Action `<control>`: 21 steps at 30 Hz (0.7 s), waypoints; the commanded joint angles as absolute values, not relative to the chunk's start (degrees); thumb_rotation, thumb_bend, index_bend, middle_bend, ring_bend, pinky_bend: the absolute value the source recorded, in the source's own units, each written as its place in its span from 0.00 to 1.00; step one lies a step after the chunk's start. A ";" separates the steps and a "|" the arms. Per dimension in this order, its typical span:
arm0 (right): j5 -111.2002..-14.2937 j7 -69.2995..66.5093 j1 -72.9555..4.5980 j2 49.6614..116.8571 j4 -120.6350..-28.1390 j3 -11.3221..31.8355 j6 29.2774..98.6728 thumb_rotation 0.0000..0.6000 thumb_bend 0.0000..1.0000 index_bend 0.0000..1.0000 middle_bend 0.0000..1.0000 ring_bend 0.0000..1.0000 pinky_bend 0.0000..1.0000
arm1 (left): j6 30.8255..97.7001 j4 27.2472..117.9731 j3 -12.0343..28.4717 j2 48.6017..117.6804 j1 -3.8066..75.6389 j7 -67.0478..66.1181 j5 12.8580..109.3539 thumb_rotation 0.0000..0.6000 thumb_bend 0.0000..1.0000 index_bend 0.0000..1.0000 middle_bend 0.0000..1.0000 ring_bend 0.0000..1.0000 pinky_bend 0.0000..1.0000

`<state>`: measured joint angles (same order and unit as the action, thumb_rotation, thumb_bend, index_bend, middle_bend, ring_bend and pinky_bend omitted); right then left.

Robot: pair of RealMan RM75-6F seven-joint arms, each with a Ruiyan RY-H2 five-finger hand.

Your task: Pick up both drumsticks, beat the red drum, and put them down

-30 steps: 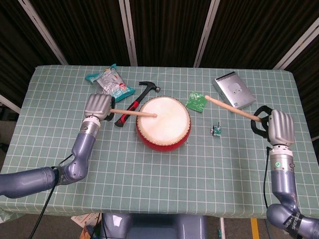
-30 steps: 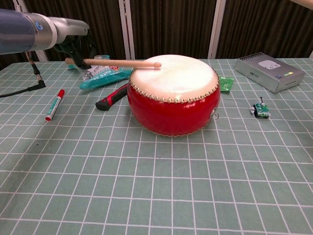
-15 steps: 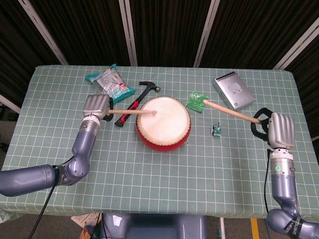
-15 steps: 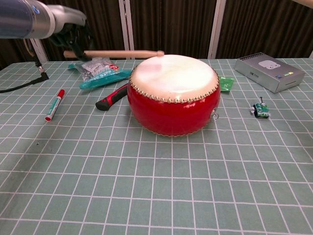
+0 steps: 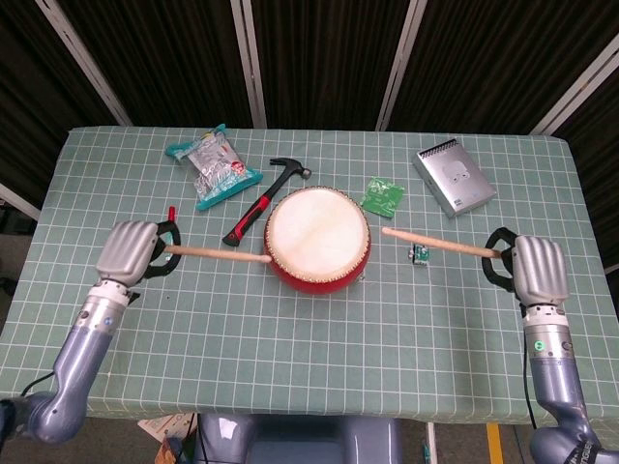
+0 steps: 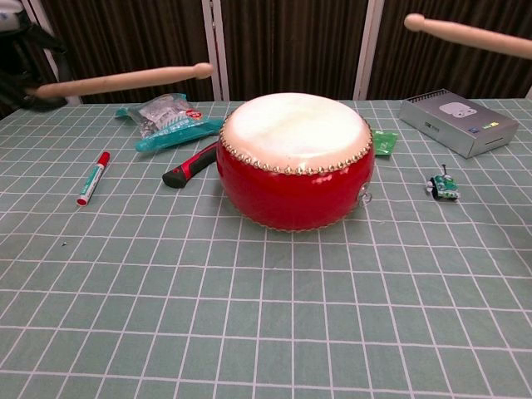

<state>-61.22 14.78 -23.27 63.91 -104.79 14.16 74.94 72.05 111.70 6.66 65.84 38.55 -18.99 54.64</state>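
Left of the red drum (image 6: 295, 162), partly hidden in the head view: red marker (image 6: 92, 177).

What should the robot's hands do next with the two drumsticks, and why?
Probably lower both sticks to the table. The left hand holds the left drumstick and the right hand holds the right drumstick level, each tip clear of the red drum and off to its side, above bare cloth.
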 commanded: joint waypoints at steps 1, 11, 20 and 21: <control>-65.51 14.56 -21.60 63.05 -103.21 9.88 73.11 1.00 0.55 0.91 1.00 1.00 1.00 | 73.37 112.87 2.51 65.08 34.79 -17.69 58.31 1.00 0.55 0.77 1.00 1.00 1.00; -72.66 17.01 -17.99 64.59 -99.65 3.41 74.64 1.00 0.55 0.91 1.00 1.00 1.00 | 74.26 110.49 -1.40 68.45 29.68 -18.14 62.34 1.00 0.55 0.76 1.00 1.00 1.00; -72.65 17.59 -16.86 65.68 -97.22 2.31 73.75 1.00 0.55 0.91 1.00 1.00 0.98 | 72.89 108.41 -0.38 71.90 29.43 -22.59 59.90 1.00 0.49 0.73 1.00 1.00 1.00; -72.55 17.88 -16.88 65.88 -96.82 2.29 73.52 1.00 0.55 0.91 1.00 1.00 0.98 | 72.41 108.06 -0.11 72.38 29.62 -23.17 59.20 1.00 0.46 0.72 1.00 1.00 1.00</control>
